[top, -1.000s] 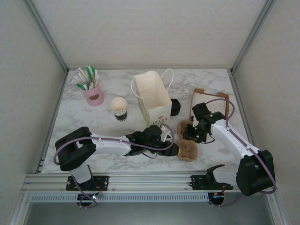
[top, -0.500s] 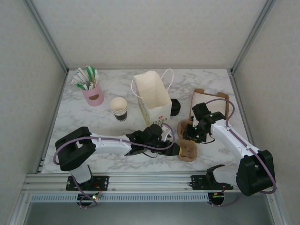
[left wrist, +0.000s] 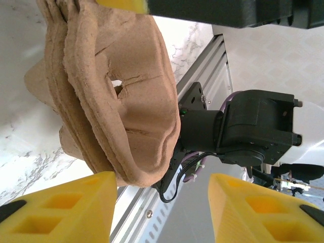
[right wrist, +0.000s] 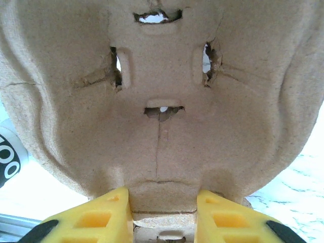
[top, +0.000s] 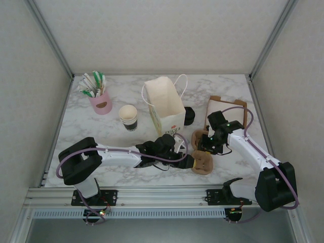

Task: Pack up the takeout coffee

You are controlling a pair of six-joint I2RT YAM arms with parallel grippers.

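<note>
From above: meeting at the pulp cup carrier [top: 204,163] near the front of the table [top: 101,136], before the paper bag [top: 164,104], left gripper [top: 190,161] opposite right gripper [top: 205,147]. Left wrist: holding yellow fingers [left wrist: 55,207] spread apart, gripping nothing. Right wrist: pinching the carrier's middle, showing a white thing with black markings past the carrier, at left.

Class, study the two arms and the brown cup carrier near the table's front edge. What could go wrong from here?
1. The right gripper pinches the cup carrier by its narrow middle while the left gripper stands open, so the carrier may sag or slip.
2. The left arm lies close to the upright paper bag; a careless move might tip it.
</note>
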